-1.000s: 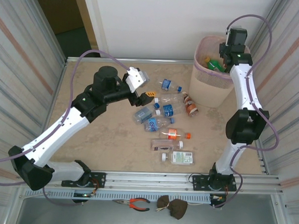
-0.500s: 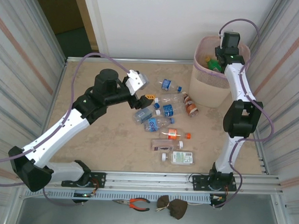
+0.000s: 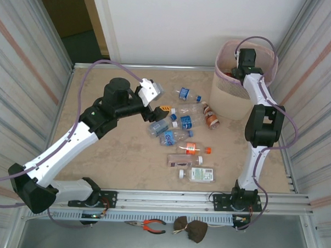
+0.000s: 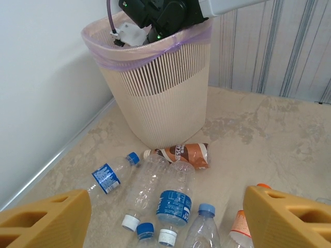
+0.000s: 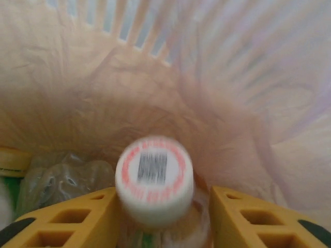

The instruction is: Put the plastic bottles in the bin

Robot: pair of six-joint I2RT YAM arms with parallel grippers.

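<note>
Hanging in the bin: the right tool (image 5: 160, 206), down past the rim of the bin (image 4: 160, 103), which stands at the far right corner of the table (image 4: 269, 134).
Right tool's fingers: partly apart, with a white-capped bottle (image 5: 154, 178) between them; I cannot tell whether they press on it.
Inside the bin: a clear crumpled bottle (image 5: 57, 181) lies lower left of that cap, with the thin pink liner all around.
Left tool (image 4: 165, 199): fingers wide apart, nothing between them, hovering over the loose bottles and facing the bin.
Loose bottles (image 3: 181, 130): about nine, lying flat mid-table between the two arms.
In the way: a brown bottle (image 4: 181, 154) lies just at the foot of the bin, with a blue-labelled bottle (image 4: 173, 199) close beside it.
Near rail: pliers (image 3: 150, 226), well apart from the bottles.
</note>
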